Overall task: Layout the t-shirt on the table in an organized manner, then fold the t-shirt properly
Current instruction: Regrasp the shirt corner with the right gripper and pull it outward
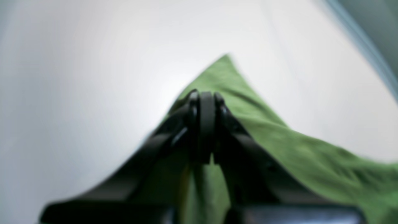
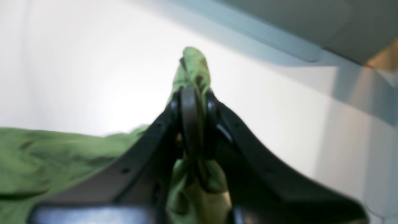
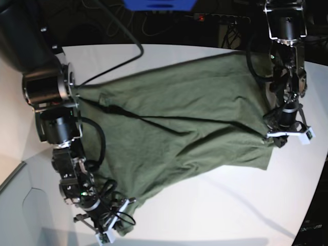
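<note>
Across the white table [image 3: 215, 205] the olive-green t-shirt [image 3: 179, 128] lies spread and wrinkled, stretched between both arms. At the base view's lower left, the right gripper [image 3: 125, 204] is clamped on a bunched shirt corner, green cloth poking past its closed tips in the wrist view [image 2: 192, 93]. At the right edge, the left gripper [image 3: 274, 134] pinches another corner, its tips together on fabric [image 1: 205, 96].

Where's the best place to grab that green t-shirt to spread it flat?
Probably by its outer corners, from opposite sides. The left gripper and right gripper are each shut on an edge of the t-shirt, with cloth stretched between them over the table.
</note>
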{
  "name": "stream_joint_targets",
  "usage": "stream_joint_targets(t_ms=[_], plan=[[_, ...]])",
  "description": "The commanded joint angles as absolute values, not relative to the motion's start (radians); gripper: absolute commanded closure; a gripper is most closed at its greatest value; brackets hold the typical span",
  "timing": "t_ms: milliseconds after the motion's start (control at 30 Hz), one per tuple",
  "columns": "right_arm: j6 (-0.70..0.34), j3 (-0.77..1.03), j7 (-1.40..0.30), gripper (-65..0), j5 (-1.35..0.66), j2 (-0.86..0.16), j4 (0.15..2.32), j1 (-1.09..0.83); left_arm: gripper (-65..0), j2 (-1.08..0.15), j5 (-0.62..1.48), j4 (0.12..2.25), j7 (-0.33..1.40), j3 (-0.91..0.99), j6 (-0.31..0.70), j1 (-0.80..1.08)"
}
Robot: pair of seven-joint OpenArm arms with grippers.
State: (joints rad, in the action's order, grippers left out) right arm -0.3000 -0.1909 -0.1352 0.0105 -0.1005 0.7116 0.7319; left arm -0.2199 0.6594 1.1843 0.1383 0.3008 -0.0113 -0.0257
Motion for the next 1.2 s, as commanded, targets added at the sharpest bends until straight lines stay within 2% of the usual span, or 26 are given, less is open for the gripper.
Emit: stream_joint_targets(t_ms=[0,67,133,300,367,467,533,633,800,967,1167], plan=[[-0.262,-0.186,-0.081,0.0,0.001,-0.108,0.713,0.773,-0.1,-0.240,0.659,1.204,0.113,0.306,-0.010,-0.050],[-0.232,-0.186,-0.015,0.0,-0.001,-0.107,0.679,0.776,-0.1,-0.242,0.659,1.204,0.113,0.308,-0.010,-0.070],[-0.243,-0.189,0.024,-3.9,-0.001,-0.105,0.654,0.776,-0.1,-0.243,0.657,1.198,0.113,0.309,-0.010,-0.087],[-0.272,-0.193,0.035,-28.0,0.001,-0.073,0.622,0.771,-1.2,-0.259,0.657,1.191,0.114,0.308,-0.012,-0.134],[-0.272,-0.186,0.038,-37.0,-0.001,-0.091,0.622,0.766,-6.9,-0.271,0.657,1.194,0.114,0.306,-0.012,-0.136],[-0.269,-0.185,0.039,-44.9,-0.005,-0.119,0.634,0.743,-23.6,-0.272,0.657,1.204,0.114,0.305,-0.013,-0.142],[-0.269,-0.183,0.033,-45.7,-0.005,-0.137,0.664,0.722,-32.6,-0.272,0.665,1.204,0.114,0.305,-0.007,-0.139],[-0.269,-0.183,0.033,-45.5,-0.005,-0.165,0.716,0.661,-38.5,-0.271,0.668,1.204,0.114,0.305,-0.005,-0.113],[-0.269,-0.182,0.016,-45.5,-0.005,-0.203,0.828,0.519,-38.4,-0.269,0.668,1.311,0.114,0.311,-0.005,0.008],[-0.271,-0.071,-0.059,-45.5,-0.005,-0.202,0.984,0.375,-38.4,-0.269,0.668,1.443,0.113,0.312,-0.010,0.180],[-0.272,0.027,-0.147,-45.5,-0.005,-0.203,1.208,0.200,-38.5,-0.243,0.668,1.371,0.113,0.312,-0.004,0.291]])
